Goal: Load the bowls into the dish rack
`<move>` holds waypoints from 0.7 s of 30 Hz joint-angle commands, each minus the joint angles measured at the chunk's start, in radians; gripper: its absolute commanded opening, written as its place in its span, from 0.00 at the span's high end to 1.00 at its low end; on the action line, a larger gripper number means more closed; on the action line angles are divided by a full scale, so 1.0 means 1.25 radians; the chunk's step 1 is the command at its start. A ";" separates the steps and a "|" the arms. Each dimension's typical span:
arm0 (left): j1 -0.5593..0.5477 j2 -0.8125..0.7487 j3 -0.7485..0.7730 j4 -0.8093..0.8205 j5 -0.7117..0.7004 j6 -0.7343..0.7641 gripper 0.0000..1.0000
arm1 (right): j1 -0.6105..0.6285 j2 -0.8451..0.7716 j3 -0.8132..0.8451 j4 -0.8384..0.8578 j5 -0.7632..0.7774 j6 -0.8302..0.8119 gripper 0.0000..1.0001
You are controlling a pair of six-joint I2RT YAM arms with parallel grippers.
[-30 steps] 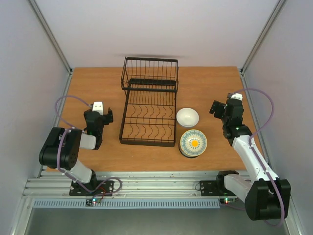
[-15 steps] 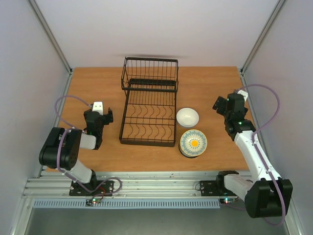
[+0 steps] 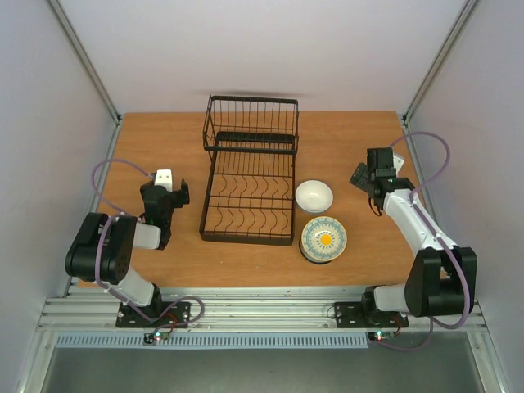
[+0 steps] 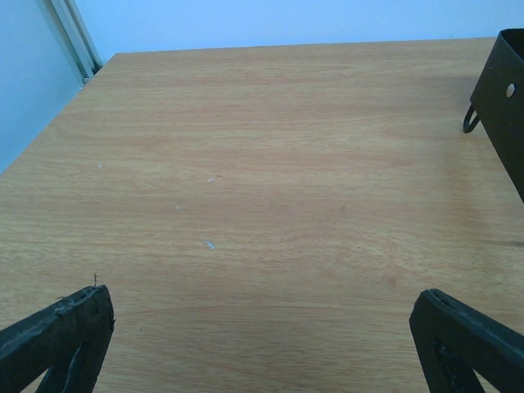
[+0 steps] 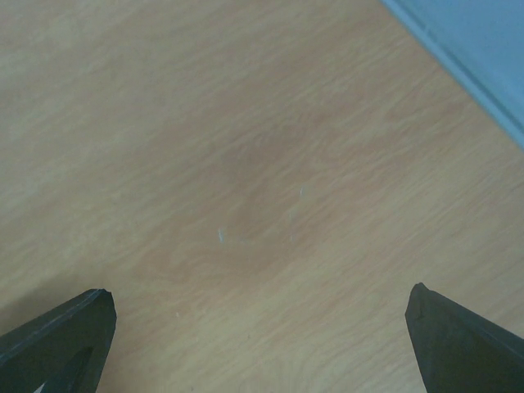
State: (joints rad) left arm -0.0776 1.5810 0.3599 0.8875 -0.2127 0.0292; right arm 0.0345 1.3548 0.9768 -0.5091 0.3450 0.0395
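The black wire dish rack [image 3: 249,182] stands mid-table with no bowls in it; one of its corners [image 4: 504,92] shows in the left wrist view. Right of it sit a plain white bowl [image 3: 313,196] and a stack of bowls [image 3: 323,239] whose top one is blue-and-white with a yellow centre. My left gripper [image 3: 166,191] rests open left of the rack, over bare wood [image 4: 262,348]. Right of the white bowl, my right gripper [image 3: 368,169] is open above bare table [image 5: 260,336]. Neither holds anything.
The wooden table [image 3: 164,139] is closed in by white walls with metal corner posts [image 3: 86,70]. A pale wall edge [image 5: 458,49] crosses the right wrist view's top right corner. Purple cables loop off both arms.
My right arm has lowered its gripper a little, turning at the wrist. The left arm, the rack and the bowls have not moved.
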 commanded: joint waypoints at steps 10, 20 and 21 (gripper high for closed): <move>0.007 -0.013 0.013 0.056 0.002 -0.009 0.01 | 0.051 -0.002 -0.048 0.085 -0.384 -0.093 0.04; 0.006 -0.014 0.014 0.055 0.003 -0.009 0.01 | 0.101 0.125 0.021 0.039 -0.462 -0.111 0.21; 0.007 -0.014 0.014 0.055 0.002 -0.009 0.01 | 0.106 0.140 0.028 0.035 -0.460 -0.112 0.21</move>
State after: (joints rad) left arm -0.0731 1.5810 0.3599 0.8871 -0.2085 0.0292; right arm 0.1478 1.4738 0.9691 -0.4381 -0.1764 -0.0814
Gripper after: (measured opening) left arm 0.994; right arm 0.788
